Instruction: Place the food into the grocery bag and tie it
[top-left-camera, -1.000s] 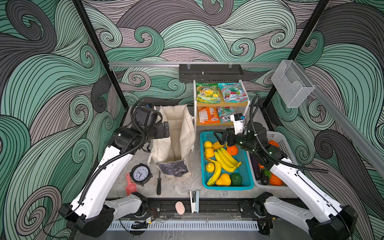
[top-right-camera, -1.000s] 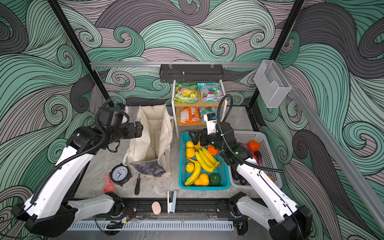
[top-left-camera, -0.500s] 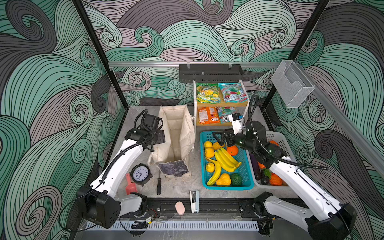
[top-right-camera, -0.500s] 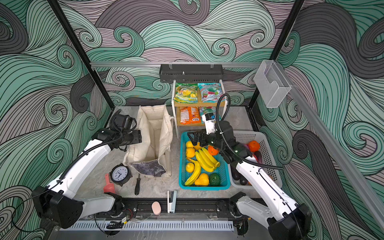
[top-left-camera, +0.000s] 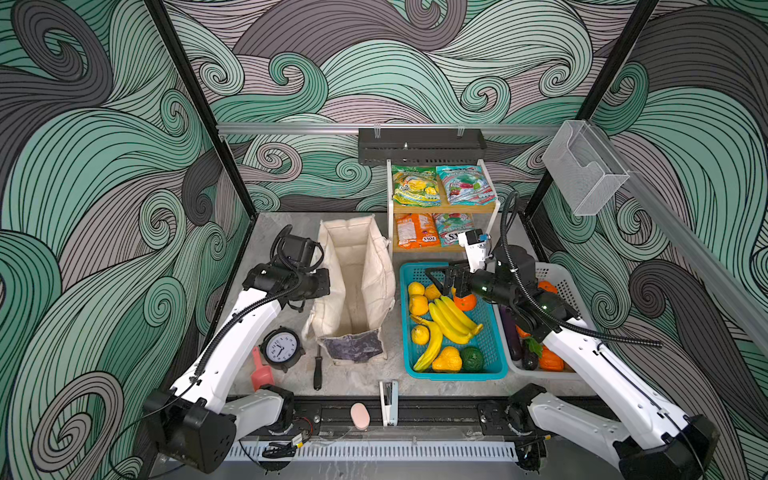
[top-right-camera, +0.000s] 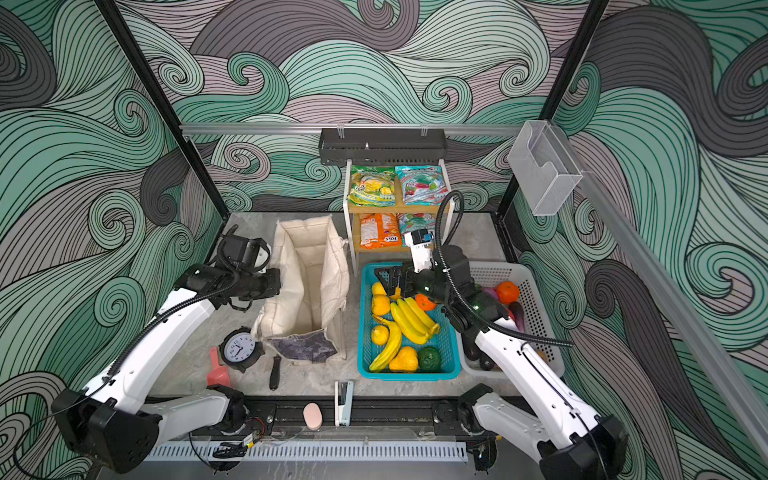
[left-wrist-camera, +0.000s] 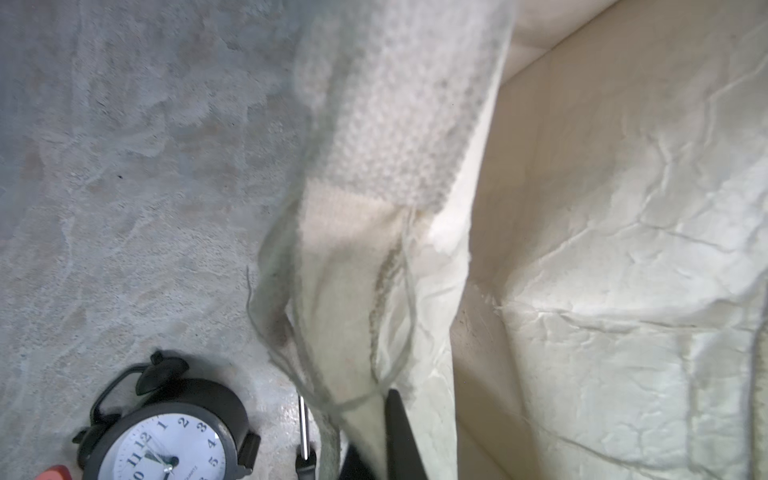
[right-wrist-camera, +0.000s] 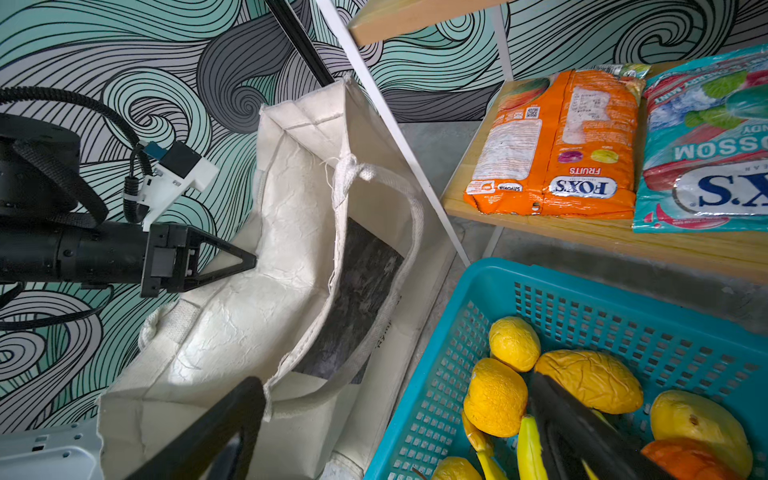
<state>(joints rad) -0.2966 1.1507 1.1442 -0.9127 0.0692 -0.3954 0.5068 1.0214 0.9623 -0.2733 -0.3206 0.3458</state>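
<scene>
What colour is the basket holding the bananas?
Teal: the slotted plastic basket shows best in a top view.

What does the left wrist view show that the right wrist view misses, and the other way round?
Left wrist only: the alarm clock and a screwdriver lying beside it.
Right wrist only: the left hand shut on the rim of the grocery bag, the orange Fox's packet and teal packet on the wooden shelf, and the teal basket holding lemons.
Both: the grocery bag's cream inside and a woven strap handle.
</scene>
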